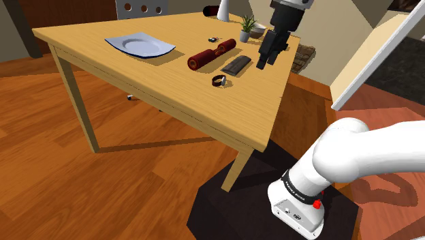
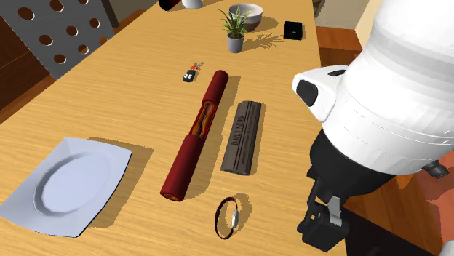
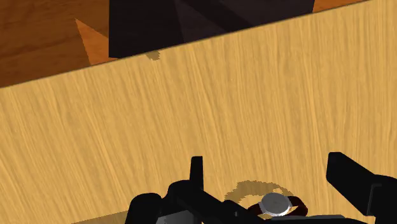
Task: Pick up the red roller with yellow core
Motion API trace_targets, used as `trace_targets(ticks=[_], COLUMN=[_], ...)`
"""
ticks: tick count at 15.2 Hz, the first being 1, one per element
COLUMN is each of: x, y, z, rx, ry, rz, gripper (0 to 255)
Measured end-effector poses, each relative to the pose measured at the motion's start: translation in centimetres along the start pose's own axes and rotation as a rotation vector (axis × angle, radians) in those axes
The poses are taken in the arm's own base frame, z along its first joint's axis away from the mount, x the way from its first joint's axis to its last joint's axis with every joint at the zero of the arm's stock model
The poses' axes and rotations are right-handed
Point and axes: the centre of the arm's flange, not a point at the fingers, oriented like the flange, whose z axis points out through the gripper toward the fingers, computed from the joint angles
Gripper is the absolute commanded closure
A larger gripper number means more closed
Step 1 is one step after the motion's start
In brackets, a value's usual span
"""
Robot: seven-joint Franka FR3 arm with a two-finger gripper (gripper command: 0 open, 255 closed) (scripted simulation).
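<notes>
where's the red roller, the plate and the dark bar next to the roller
red roller [image 2: 190, 149], second exterior view, middle of its dark red body
plate [image 2: 71, 183], second exterior view, its bare centre
dark bar [image 2: 241, 137], second exterior view, middle of its top face

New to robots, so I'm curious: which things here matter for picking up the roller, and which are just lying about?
For the job: red roller, yellowish core showing through its slit; black gripper, open, not yet at it.
Just lying about: white plate, dark flat bar, wristwatch, key fob, potted plant, bowl, small black box.
</notes>
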Motion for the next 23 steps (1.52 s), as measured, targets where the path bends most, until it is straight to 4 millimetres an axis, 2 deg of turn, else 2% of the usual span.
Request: trace_targets(ticks=[1,4,10,14,20,23], x=[0.0,2.8,10.9,16.2,23.5,26.2], y=[0.0,-0.6,-0.4,0.7,5.1,8.2], z=[0.0,0.2,1.0,1.6,2.3,3.0], rx=[0.0,-0.013,-0.047,-0.069,-0.103,-0.12], ry=[0.0,-0.007,-0.026,-0.039,-0.058,-0.068], rz=[0.0,0.102,0.4,0.603,0.91,1.063], gripper=[0,0,0,0,0,0])
